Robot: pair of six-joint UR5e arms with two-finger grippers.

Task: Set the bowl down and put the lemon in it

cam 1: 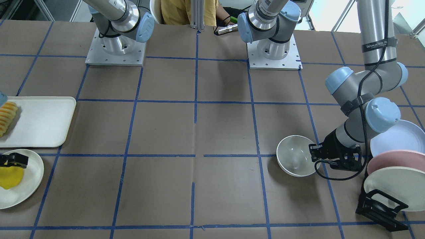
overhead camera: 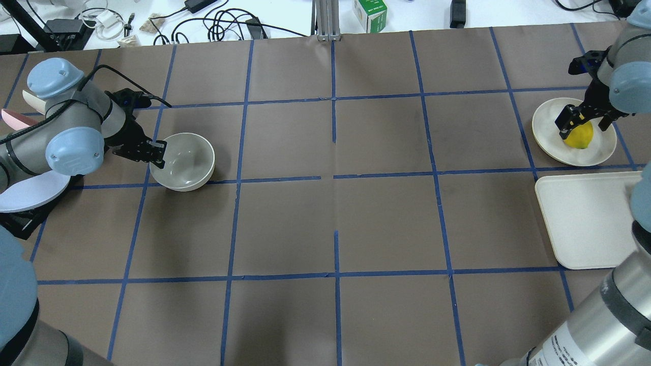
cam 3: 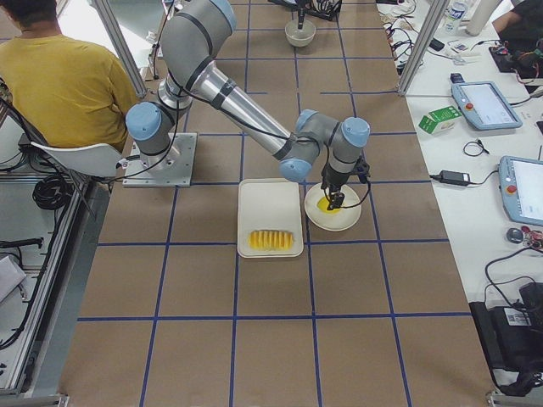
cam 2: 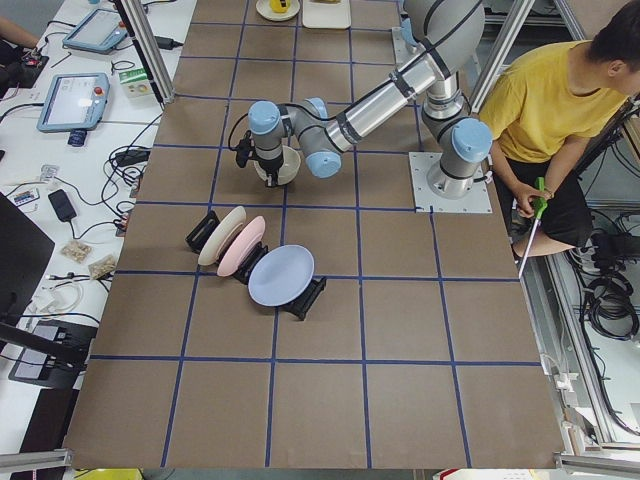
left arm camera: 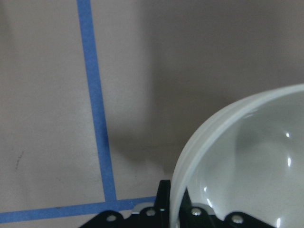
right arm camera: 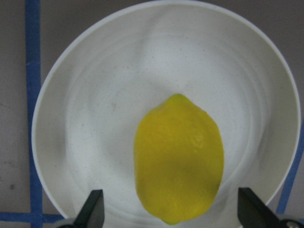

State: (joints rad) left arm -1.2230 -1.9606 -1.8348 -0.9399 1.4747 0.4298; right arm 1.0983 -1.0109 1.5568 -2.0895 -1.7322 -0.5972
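Evidently the left pincer [overhead camera: 159, 152] is clenched on the near rim of the bowl [overhead camera: 187, 161] to carry it. The right pincer [overhead camera: 583, 123], spread wide, straddles the lemon [overhead camera: 580, 137] just beneath it on the plate [overhead camera: 548, 133], seemingly poised for pickup.

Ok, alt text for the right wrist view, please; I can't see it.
A yellow lemon lies on a flat off-white plate, with the right hand open over it, one finger either side, not touching. Blue tape lines cross the brown table beside the plate.
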